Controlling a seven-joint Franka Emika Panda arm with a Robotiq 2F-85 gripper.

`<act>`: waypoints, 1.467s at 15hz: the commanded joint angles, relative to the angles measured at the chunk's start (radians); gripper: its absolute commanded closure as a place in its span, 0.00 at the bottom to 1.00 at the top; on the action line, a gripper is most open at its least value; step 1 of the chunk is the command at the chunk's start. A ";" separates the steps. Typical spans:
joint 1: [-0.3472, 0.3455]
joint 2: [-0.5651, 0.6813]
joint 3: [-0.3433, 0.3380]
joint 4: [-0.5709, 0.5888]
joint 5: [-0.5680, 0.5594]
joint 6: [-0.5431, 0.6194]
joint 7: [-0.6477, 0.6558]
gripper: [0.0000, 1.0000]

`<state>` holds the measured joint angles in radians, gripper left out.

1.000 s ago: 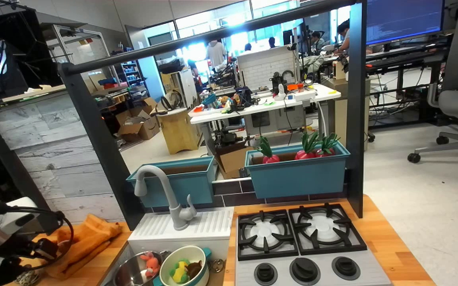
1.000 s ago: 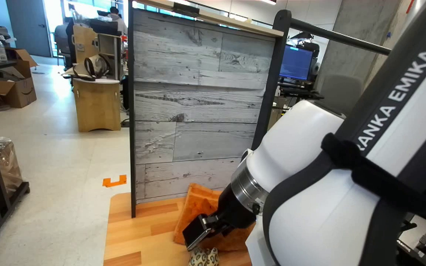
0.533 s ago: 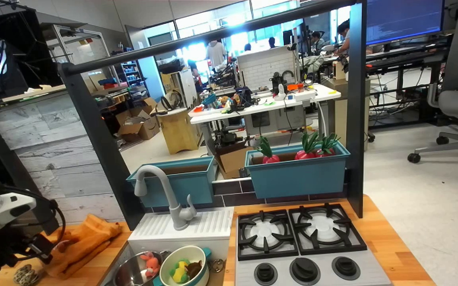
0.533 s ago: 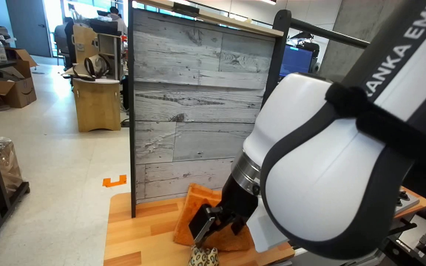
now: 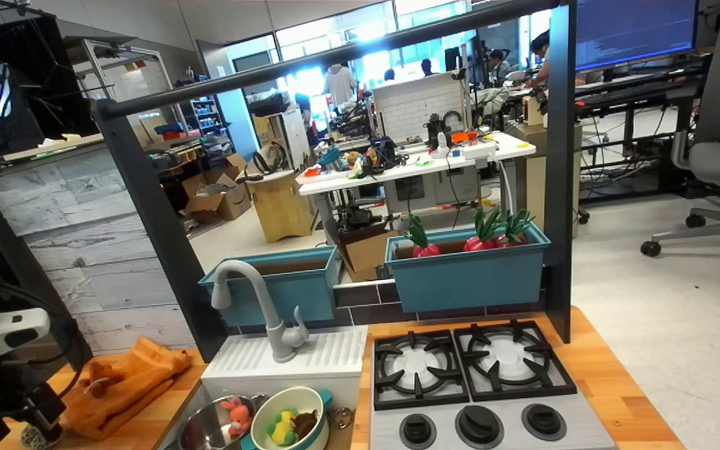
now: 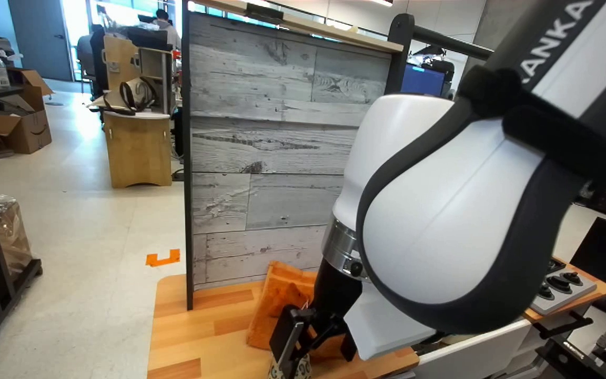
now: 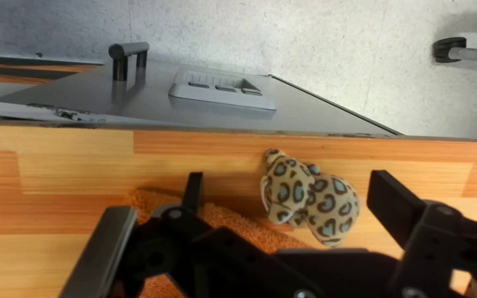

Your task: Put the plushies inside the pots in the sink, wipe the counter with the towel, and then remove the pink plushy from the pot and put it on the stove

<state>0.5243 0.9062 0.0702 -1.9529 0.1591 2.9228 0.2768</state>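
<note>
Black two-fingered claw point(image 7: 290, 189) is hanging wide apart near the lumpy spotted tan plushy point(image 7: 316, 200); I'm guessing light, squishy, needing a middle pinch.

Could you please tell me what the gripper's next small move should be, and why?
I'd probably ease the open gripper down around the spotted plushy, ready to close: in the wrist view it appears between the jaws with a gap on either side, and it lies on the counter, whereas the pink plushy is already in the metal pot.
</note>
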 commanded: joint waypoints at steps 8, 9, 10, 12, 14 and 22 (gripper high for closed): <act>-0.014 0.144 0.044 0.063 -0.037 0.264 -0.068 0.35; -0.014 0.152 0.044 0.068 -0.037 0.268 -0.072 0.42; -0.017 0.157 0.047 0.070 -0.039 0.287 -0.081 0.51; -0.016 0.158 0.048 0.069 -0.037 0.301 -0.091 0.66; -0.022 0.141 0.056 0.053 -0.037 0.309 -0.099 0.79; 0.085 -0.098 -0.187 -0.134 0.047 0.257 0.007 0.97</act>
<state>0.5663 0.9257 0.0091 -1.9774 0.1654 3.1994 0.2289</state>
